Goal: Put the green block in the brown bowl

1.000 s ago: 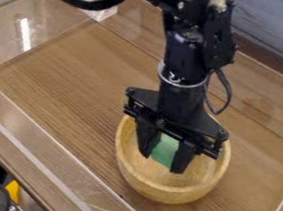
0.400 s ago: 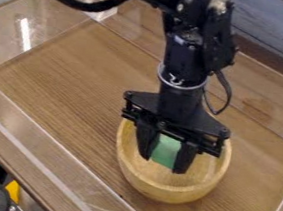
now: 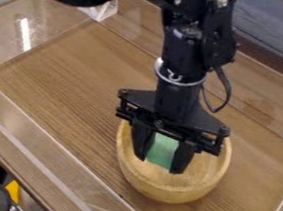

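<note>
My tool (image 3: pixel 162 155) is clamped on the green block (image 3: pixel 163 149), which sits in the hollow of the brown bowl (image 3: pixel 187 193); whether it touches the bottom I cannot tell. Gripping looks done; lifting it out of the bowl comes next. The block is smooth and straight-edged, the bowl round and pale brown, the bench (image 3: pixel 58 96) wood-grained

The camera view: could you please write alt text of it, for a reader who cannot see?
A black robot claw points down over a round light-brown wooden bowl, with a small bright green block between its fingers. The bowl stands on a brown wooden table; whether the block touches the bowl is unclear.
</note>
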You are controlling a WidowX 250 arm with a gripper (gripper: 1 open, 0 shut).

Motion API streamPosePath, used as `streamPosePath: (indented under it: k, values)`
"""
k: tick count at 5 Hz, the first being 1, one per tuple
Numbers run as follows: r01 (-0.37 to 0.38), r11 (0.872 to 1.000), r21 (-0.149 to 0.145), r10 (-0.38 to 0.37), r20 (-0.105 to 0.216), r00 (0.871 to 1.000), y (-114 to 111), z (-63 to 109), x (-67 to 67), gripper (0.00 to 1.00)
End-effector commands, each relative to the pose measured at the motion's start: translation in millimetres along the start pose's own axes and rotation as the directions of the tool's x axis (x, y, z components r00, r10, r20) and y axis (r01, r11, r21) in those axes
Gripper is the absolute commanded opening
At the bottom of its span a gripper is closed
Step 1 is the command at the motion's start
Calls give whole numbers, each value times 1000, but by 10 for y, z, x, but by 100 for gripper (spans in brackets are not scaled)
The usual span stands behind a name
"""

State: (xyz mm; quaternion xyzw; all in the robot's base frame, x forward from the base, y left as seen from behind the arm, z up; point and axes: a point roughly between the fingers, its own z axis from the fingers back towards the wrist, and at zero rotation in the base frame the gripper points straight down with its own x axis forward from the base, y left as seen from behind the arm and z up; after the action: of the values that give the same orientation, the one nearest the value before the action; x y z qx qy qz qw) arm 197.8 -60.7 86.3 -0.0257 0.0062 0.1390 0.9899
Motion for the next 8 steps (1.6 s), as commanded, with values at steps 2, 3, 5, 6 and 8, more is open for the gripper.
streamPosePath:
  k: [2,3,5,6,8]
  values:
    - [-16,1000,-11,16,43,999,-272,103,200,0]
    - [-31,1000,2,31,43,999,-333,79,296,0]
    - [-66,998,17,65,50,997,-177,170,344,0]
    - [-91,996,24,90,52,995,-119,236,324,0]
    - [-98,994,38,95,62,994,-97,220,443,0]
